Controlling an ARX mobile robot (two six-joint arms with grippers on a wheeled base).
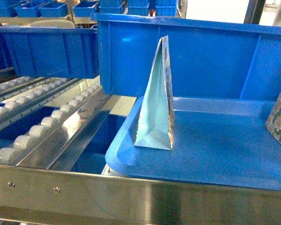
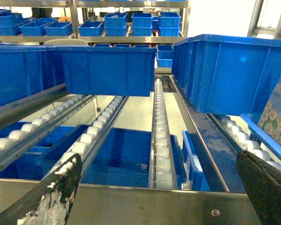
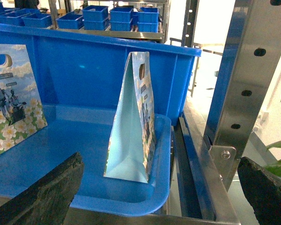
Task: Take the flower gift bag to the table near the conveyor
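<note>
We see a flower gift bag (image 1: pixel 155 101) standing upright, edge-on to us, on a shiny blue tray (image 1: pixel 210 154), its pale blue side gusset facing the head camera and its printed face turned to the right. It stands toward the near left of the tray in the head view; the right wrist view shows what looks like the same bag (image 3: pixel 131 122) near the tray's right rim (image 3: pixel 131 199), so we cannot fully square the two angles. A second bag with white flowers and figures (image 3: pixel 11 96) stands at the left of the right wrist view, and a flowered corner (image 1: pixel 280 117) shows at the right edge of the head view. Behind both rises the wall of a large blue bin (image 1: pixel 201 51). To the left runs the conveyor (image 1: pixel 42 126), rows of pale rollers between metal rails, with more blue bins (image 2: pixel 105 68) resting on it and stacked on far shelves. No tabletop is in view, so we judge the task has hardly begun: a bag must still be gripped, lifted off the tray and carried to the tabletop. The right gripper (image 3: pixel 164 194) is released, its two dark fingers (image 3: pixel 47 197) spread wide and low in front of the tray, nothing between them, aimed toward the upright bag. The left gripper (image 2: pixel 154 197) is likewise spread wide and empty, held low and level at the steel front rail, looking along the rollers, well apart from either bag.
</note>
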